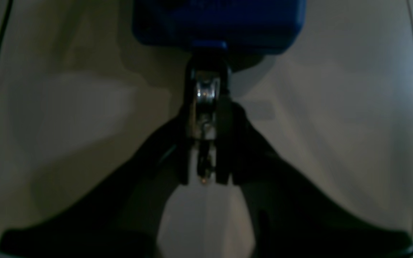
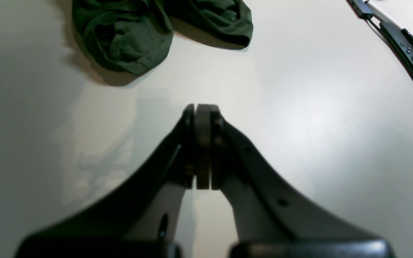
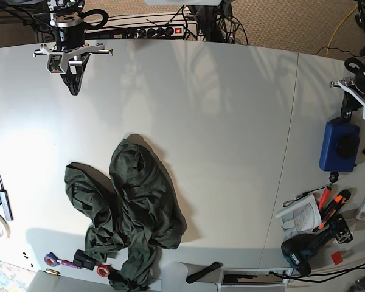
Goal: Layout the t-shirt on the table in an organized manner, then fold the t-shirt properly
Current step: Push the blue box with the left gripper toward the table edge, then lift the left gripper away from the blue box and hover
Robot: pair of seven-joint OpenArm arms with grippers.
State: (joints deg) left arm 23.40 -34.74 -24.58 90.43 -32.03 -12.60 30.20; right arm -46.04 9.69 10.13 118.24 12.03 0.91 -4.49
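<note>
One t-shirt point(image 3: 131, 213) | dark green | crumpled heap | on table point(image 3: 231, 121)

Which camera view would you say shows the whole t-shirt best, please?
The base view: the t-shirt lies crumpled on the table, fully visible. The right wrist view catches only two bunched ends; the left wrist view shows none.
</note>
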